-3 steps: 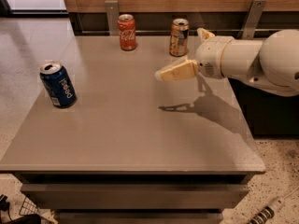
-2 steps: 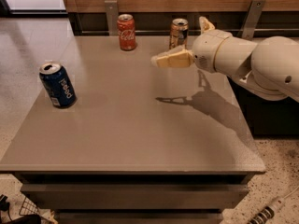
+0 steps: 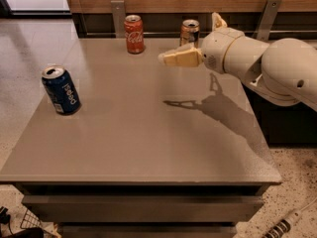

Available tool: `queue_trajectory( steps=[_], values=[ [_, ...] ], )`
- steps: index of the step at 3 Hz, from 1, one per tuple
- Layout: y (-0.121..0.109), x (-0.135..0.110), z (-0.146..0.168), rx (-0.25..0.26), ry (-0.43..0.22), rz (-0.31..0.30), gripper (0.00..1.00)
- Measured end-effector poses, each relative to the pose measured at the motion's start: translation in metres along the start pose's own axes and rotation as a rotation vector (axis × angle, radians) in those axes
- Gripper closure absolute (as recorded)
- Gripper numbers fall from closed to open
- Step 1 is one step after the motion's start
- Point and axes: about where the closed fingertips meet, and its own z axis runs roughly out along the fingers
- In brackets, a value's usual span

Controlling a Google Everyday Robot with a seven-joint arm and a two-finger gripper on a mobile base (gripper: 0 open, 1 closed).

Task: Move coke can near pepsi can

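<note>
**Desk** (image 3: 148, 152): grey flat top that carries all three cans. A wood-panelled wall runs behind its far edge.

**Item 1, pepsi can** (image 3: 60, 90): dark blue and upright, near the left edge of the desk at mid-depth. It stands alone, well apart from every other item.

**Item 2, coke can** (image 3: 134, 33): red and upright, at the far edge of the desk, left of centre. It is well apart from the pepsi can, and nothing touches it.

**Item 3, gold-brown can** (image 3: 189, 32): upright at the far edge, to the right of the coke can with a clear gap between them. It has no part in the task.

**Item 4, end effector** (image 3: 173, 58): cream-coloured, above the desk in front of the gold-brown can, pointing left. It is to the right of the coke can, nearer the camera and apart from it. It carries no can. It is open.

**Item 5, arm** (image 3: 267, 68): white, reaching in from the right edge and casting a shadow on the desk.

**Status**: by judgement, the approach stage. The coke can is not yet grasped. Still to do are the reach to the can, the grasp, the carry leftward and forward, and the set-down beside the pepsi can.
</note>
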Motion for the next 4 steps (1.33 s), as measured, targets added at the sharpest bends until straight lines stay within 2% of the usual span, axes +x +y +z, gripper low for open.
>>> queue_trajectory(
  steps=[2,4],
  values=[
    [-0.002,0.015,0.063,-0.035,0.048,0.1,0.0],
    [0.004,0.04,0.119,-0.087,0.044,0.178,0.0]
  ],
)
